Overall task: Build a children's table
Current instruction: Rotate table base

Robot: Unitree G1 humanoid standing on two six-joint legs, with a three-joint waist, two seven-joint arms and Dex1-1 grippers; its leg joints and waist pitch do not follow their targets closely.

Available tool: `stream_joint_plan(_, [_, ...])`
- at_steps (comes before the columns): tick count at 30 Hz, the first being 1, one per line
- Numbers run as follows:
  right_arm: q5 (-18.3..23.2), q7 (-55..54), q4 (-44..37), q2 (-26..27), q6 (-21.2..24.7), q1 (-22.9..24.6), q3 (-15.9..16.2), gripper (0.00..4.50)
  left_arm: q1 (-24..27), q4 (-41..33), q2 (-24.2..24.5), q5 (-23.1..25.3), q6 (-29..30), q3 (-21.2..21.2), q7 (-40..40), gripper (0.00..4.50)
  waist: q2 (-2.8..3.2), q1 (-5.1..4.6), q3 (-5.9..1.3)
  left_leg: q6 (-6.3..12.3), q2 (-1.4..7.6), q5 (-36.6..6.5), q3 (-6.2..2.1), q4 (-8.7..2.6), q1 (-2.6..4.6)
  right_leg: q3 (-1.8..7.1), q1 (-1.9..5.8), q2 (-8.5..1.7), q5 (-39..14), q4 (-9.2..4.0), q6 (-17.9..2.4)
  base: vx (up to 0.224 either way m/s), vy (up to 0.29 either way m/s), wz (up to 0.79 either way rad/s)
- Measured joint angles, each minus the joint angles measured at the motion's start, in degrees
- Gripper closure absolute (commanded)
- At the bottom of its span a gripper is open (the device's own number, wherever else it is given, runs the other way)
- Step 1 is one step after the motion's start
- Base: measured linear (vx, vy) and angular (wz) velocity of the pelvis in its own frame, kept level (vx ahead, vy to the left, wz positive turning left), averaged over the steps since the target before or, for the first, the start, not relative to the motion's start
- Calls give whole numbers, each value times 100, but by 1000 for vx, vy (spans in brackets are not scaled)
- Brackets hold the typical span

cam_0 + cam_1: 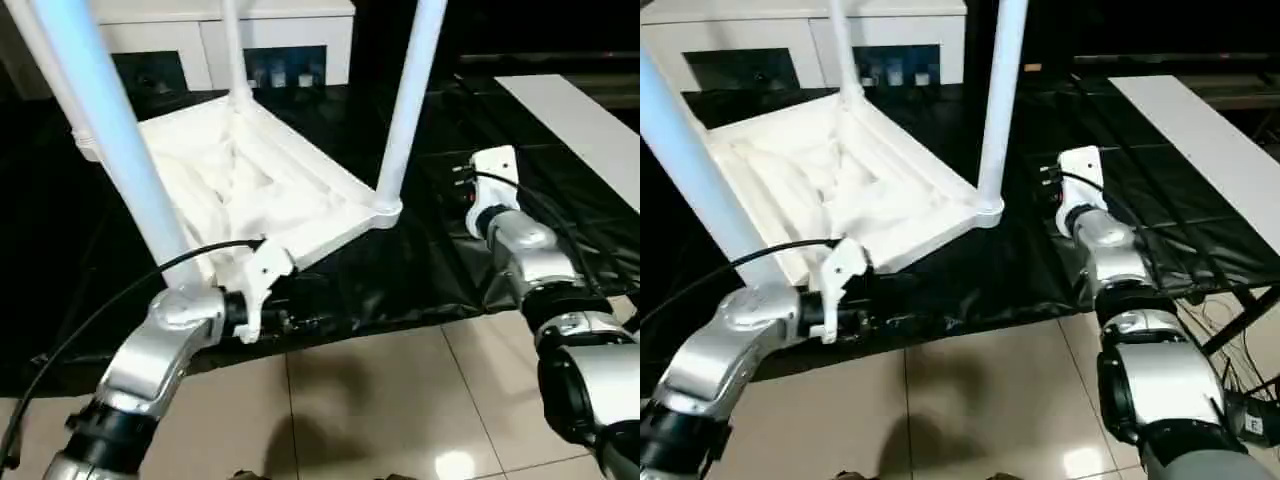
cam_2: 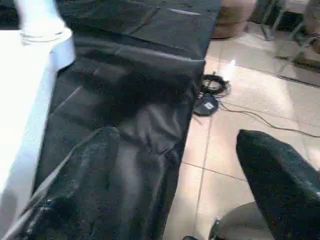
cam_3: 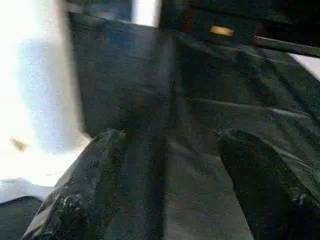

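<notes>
The children's table lies upside down on the black-covered table, its ribbed white underside (image 1: 250,190) facing up. Four white legs stand up from its corner sockets: a near left leg (image 1: 110,140), a far left leg, a far leg and a right leg (image 1: 410,100). My left gripper (image 2: 175,145) is open just off the top's near edge (image 2: 25,125), over the black cover, with nothing between its fingers (image 2: 95,165). To the right of the right leg's socket (image 1: 385,212), my right gripper (image 3: 170,140) is open and holds nothing. The white corner (image 3: 40,100) lies beside its fingers (image 3: 90,170).
At the back stands a white cabinet with glass doors (image 1: 270,45). A long white board (image 1: 580,120) lies on the black cover at the right. The cover's front edge (image 1: 400,320) hangs over the tiled floor (image 1: 380,400). Cables (image 2: 212,92) lie on the floor.
</notes>
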Motion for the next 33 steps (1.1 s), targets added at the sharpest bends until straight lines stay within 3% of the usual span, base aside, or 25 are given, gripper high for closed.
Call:
stream_joint_plan(4, [-17, 800, -160, -194, -189, 333, 166, 122, 257, -138, 56, -96, 51, 83, 45, 2, -5, 62, 1, 0, 1, 0, -1, 21, -2, 0, 9, -2, 2, 2, -3, 0, 0, 0])
stream_joint_plan(10, [37, 2114, -686, -146, -217, 925, 391, 122, 506, -271, 60, -209, 76, 148, 156, 2, 0, 35, 2, 0, 0, -1, -3, 33, 0, 4, 15, -2, 14, 5, -22, 0, 0, 0])
stream_joint_plan(14, [59, 2375, -801, -78, -217, 978, 455, 122, 722, -561, 154, -401, 268, 164, 75, 2, -1, 10, 1, -1, 1, -1, -5, 33, 10, 3, 15, -2, 16, 17, -25, 0, 0, 0])
stream_joint_plan(18, [86, 2495, -1121, -19, -208, 1027, 495, 122, 1120, -974, 586, -787, 581, 324, -258, 2, -6, 13, 0, -2, 3, -1, -13, 32, 18, 0, 14, 1, 14, 25, -22, 0, 0, 0])
stream_joint_plan(21, [98, 2599, -1353, 60, -128, 1172, 498, 122, 1500, -1289, 991, -1119, 799, 591, -547, 2, -12, 21, -2, -2, 3, -2, -12, 31, 17, 0, 15, 2, 13, 20, -21, 0, 0, 0])
stream_joint_plan(29, [99, 2602, -1718, 118, -2, 1531, 545, 122, 2490, -1409, 1901, -1630, 937, 1854, -1189, 2, -12, 20, -2, -3, -1, -2, -10, 31, 21, 9, 20, 3, 12, 12, -19, 0, 0, 0])
stream_joint_plan(33, [89, 2506, -1866, 149, 133, 1712, 547, 122, 2566, -1208, 2055, -1691, 739, 2562, -1194, 2, -13, 34, -3, -4, -1, -3, -11, 30, 25, 11, 22, 4, -8, 12, 14, 0, 0, 0])
